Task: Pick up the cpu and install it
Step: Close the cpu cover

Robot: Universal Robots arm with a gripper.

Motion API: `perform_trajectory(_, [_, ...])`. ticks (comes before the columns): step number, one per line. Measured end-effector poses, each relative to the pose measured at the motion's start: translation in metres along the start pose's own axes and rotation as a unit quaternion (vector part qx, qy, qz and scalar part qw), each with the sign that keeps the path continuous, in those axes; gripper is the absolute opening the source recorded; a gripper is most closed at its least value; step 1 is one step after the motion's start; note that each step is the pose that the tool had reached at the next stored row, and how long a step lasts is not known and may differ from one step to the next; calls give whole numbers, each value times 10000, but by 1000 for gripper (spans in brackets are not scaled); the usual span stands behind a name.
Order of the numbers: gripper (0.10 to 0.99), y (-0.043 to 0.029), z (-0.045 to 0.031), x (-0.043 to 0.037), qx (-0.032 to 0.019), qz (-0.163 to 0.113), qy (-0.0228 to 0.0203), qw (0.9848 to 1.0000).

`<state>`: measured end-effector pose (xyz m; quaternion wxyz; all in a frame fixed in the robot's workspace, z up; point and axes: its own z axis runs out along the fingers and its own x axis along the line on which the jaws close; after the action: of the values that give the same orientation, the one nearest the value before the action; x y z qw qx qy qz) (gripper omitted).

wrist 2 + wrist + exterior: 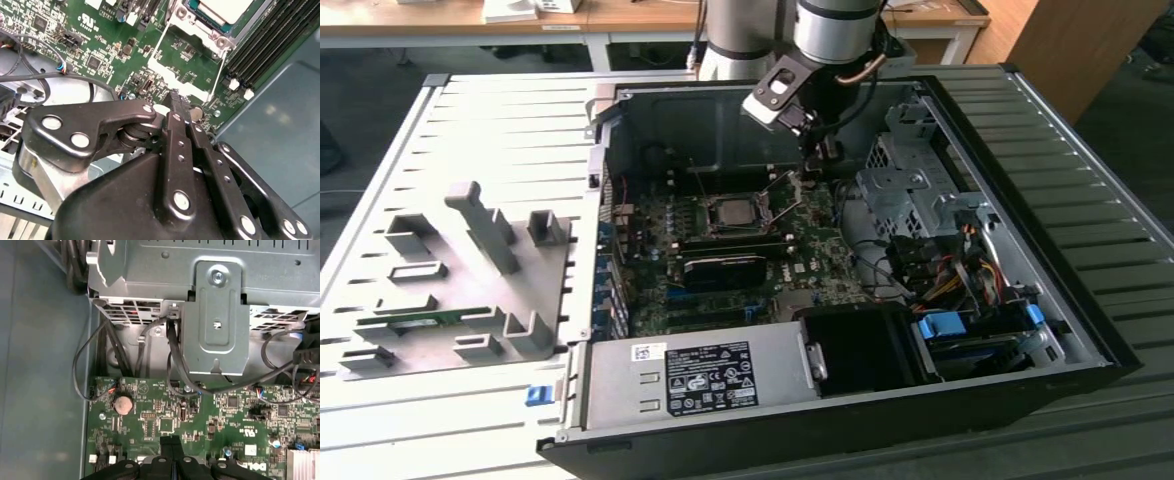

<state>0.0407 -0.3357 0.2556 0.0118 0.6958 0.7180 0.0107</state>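
Black two-finger metal gripper (pixel 819 160) is hovering over the green motherboard (pixel 827 240), fingers pressed together, pinching nothing. Small flat square cpu (pixel 731 211) with silver-grey metal top is lying flat inside the dark square metal-framed socket (pixel 706 224), not in the jaws. It's sitting toward the exterior view's left of the fingertips, near but apart. In the second wrist view it's lying beyond the tips, the socket's open silver metal frame between.

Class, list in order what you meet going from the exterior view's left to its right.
Grey fixture tray → cpu → gripper → drive cage.
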Motion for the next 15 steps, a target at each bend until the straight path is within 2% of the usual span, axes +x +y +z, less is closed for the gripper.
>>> perform_trajectory(6, [106,82,30,-2,30,0,3,10000])
perform_trajectory(15, [106,86,161,0,37,1,3,10000])
